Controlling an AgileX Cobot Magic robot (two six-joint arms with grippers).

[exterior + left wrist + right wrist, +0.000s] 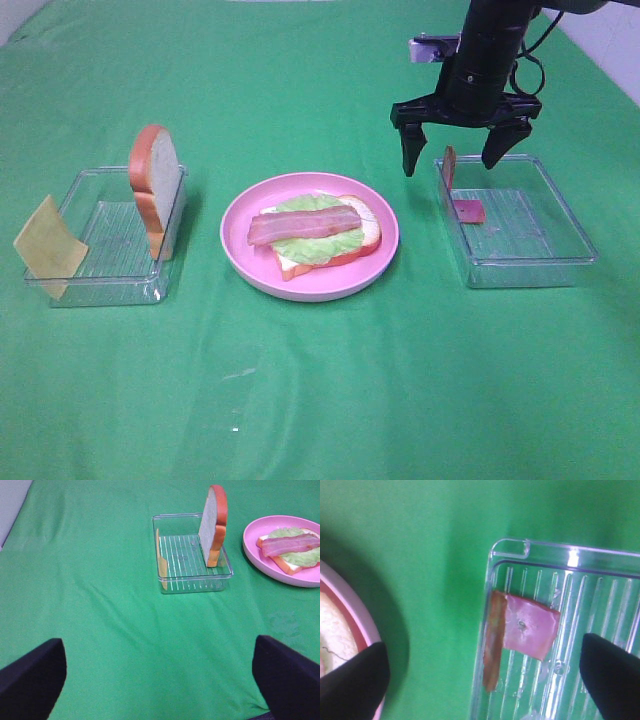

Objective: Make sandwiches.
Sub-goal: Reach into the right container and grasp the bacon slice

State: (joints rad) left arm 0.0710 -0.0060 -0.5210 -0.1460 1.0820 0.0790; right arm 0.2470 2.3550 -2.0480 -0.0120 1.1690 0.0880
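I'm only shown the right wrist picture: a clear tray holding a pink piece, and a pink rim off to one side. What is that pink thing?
Observer: It is a round plate carrying a bread slice with a lettuce leaf and a bacon strip laid on top.
Operator: Is there more bread anywhere?
Observer: Yes, a second bread slice stands on edge in another clear tray, on the other side of the plate from yours.
Operator: Anything else over there?
Observer: A yellow cheese square stands propped at that tray's opposite end.
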